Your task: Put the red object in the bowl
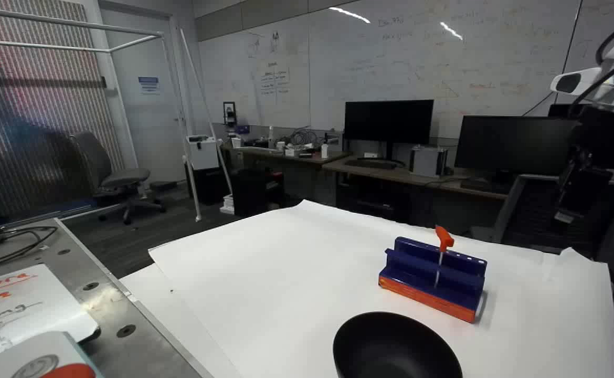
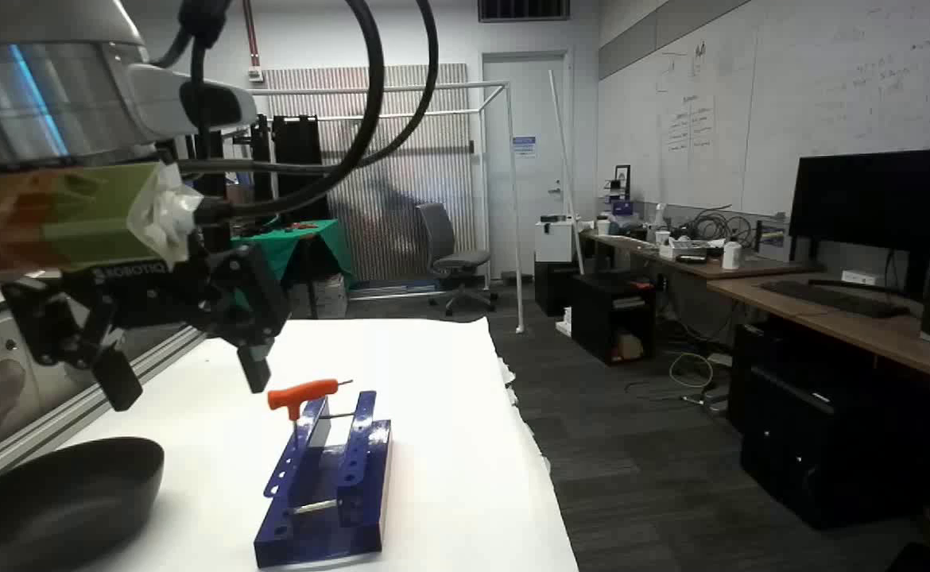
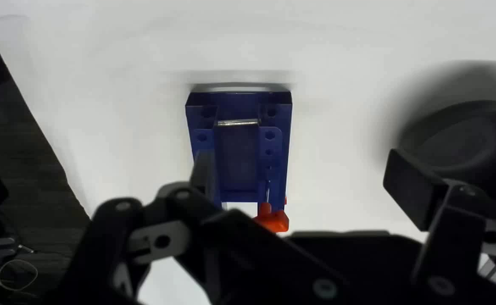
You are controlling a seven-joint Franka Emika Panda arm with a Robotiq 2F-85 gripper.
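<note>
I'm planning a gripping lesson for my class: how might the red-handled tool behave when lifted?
The red-handled tool is probably stiff: its slim shaft looks straight and metallic. Its handle sits crosswise on top, so it may twist if gripped by one end. With the shaft upright in the blue rack, a sideways pull could drag the rack.

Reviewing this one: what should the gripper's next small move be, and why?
Probably a slight shift to centre the open gripper over the red handle before lowering: the handle stands up from the blue rack and, in the wrist view, sits off-centre between the jaws, partly hidden by the gripper.
</note>
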